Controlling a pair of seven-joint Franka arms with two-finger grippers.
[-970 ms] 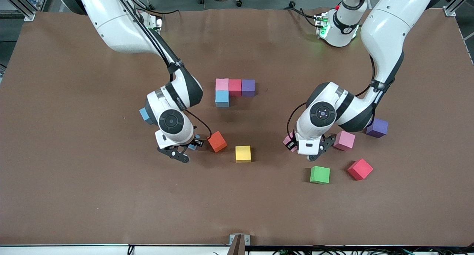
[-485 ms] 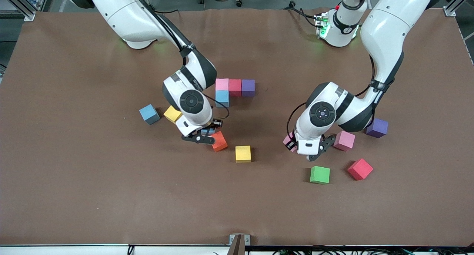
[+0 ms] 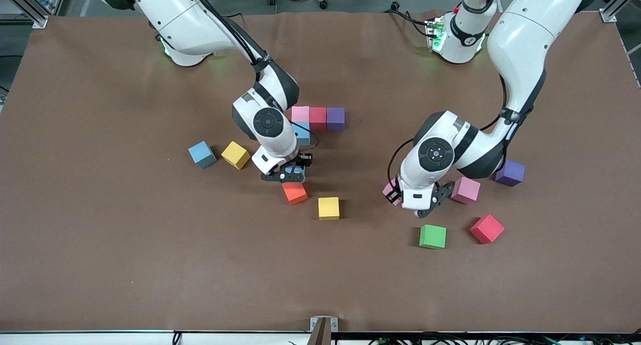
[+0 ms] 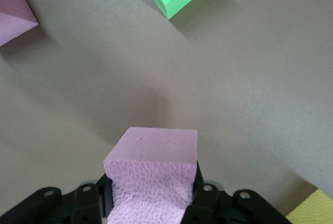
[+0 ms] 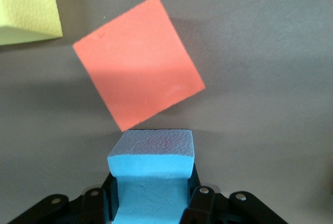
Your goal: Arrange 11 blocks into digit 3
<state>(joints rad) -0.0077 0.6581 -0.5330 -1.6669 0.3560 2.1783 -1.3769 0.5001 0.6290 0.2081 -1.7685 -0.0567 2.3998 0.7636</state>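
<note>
Pink (image 3: 300, 113), red (image 3: 318, 118) and purple (image 3: 335, 118) blocks form a touching row, with a blue block (image 3: 302, 133) against the pink one on the side nearer the camera. My right gripper (image 3: 298, 168) is shut on another blue block (image 5: 152, 156) and hangs between that blue block and a tilted orange block (image 3: 295, 193) (image 5: 138, 81). My left gripper (image 3: 391, 193) is shut on a pink block (image 4: 153, 169), held above the table between a loose pink block (image 3: 465, 190) and a yellow block (image 3: 329, 208). The digit 3 does not show as a whole.
Loose blue (image 3: 202, 154) and yellow (image 3: 236, 154) blocks lie toward the right arm's end. Green (image 3: 432, 236), red (image 3: 487, 229) and purple (image 3: 510, 173) blocks lie around the left gripper. The strip of table nearest the camera is bare.
My right arm has carried its blue block from beside the orange block toward the block row, uncovering the loose blue and yellow blocks. The left arm has not moved.
</note>
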